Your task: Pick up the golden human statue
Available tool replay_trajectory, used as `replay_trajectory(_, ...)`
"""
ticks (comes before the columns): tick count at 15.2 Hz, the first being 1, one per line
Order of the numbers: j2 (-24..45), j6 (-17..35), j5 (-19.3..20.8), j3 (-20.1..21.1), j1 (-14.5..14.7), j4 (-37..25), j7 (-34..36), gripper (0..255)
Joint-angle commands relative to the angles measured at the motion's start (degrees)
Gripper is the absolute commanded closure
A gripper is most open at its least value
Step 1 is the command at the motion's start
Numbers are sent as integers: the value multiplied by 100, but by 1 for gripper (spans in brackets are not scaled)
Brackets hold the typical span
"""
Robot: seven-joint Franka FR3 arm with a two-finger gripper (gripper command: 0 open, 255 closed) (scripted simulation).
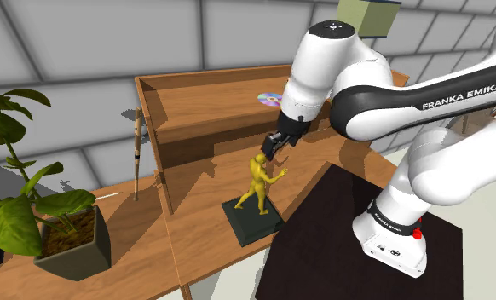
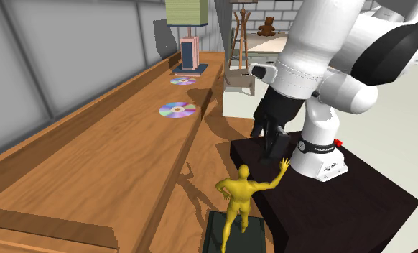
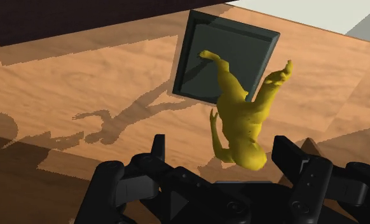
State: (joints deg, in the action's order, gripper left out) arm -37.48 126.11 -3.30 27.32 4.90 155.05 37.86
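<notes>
The golden human statue (image 1: 260, 181) stands upright on a dark square base (image 1: 253, 222) on the wooden desk, one arm raised. My black gripper (image 1: 276, 145) hangs open just above its head. In the second exterior view the gripper (image 2: 272, 140) is above and slightly behind the statue (image 2: 238, 198). In the wrist view the statue (image 3: 241, 121) reaches up from its base (image 3: 199, 57), and its head sits between my spread fingers (image 3: 157, 149), closer to one of them. Neither finger touches it, and the gripper (image 3: 222, 147) holds nothing.
A raised wooden shelf (image 1: 212, 102) runs behind the statue and carries two discs (image 2: 177, 110) and a lamp. A potted plant (image 1: 59, 230) stands at the shoulder view's lower left. My dark stand (image 1: 340, 247) is next to the statue's base.
</notes>
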Motion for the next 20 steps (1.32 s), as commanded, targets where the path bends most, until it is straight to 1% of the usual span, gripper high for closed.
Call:
replay_trajectory(1,395,464,61,361,-115,-6,407,0)
replay_trajectory(3,798,883,205,756,-288,-41,852,0)
replay_trajectory(4,912,992,259,874,-353,-58,980,0)
replay_trajectory(11,1368,1653,509,1191,-607,175,1310,0)
replay_trajectory(13,1411,1709,538,1221,-635,191,1344,0)
replay_trajectory(14,1413,1714,540,1226,-636,194,1349,255)
replay_trajectory(20,1417,1718,543,1227,-639,194,1351,255)
